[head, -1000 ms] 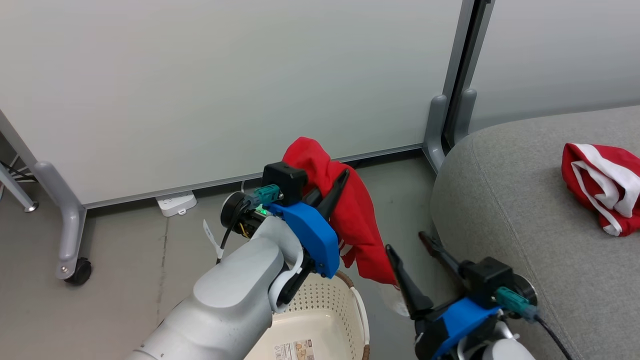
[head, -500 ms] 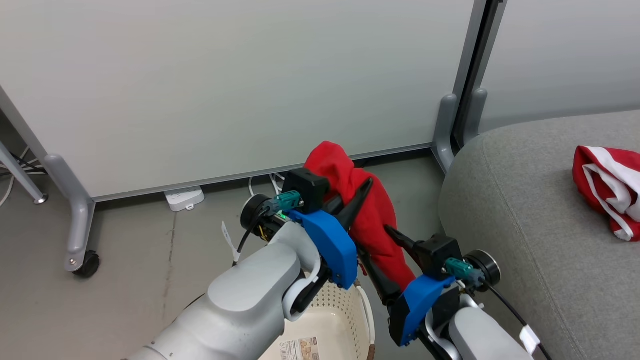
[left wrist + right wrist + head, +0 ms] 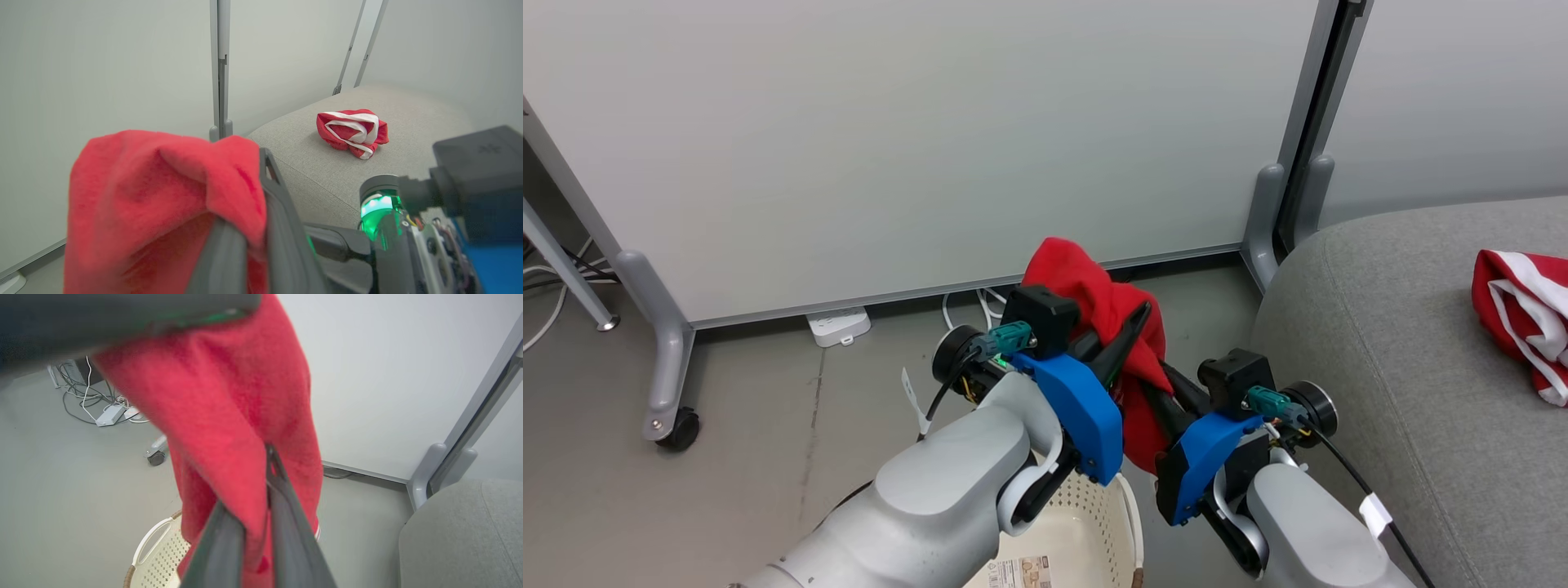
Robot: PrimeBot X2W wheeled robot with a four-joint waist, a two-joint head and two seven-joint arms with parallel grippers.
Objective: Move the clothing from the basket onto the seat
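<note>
You're about halfway: first garment (image 3: 1523, 327) lies on the seat (image 3: 1405, 343) at frame right, second garment (image 3: 1086, 286) hangs mid-frame over the basket (image 3: 1086, 523), left claw (image 3: 1131, 331) and right claw (image 3: 255, 490) both clenched on it, carry-over left to do.

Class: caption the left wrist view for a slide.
Left gripper clamps one red garment; a second garment lies on the grey seat beyond.

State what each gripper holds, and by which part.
Both hold the same red garment: left gripper pinches its upper bunch, right gripper its hanging lower part.
</note>
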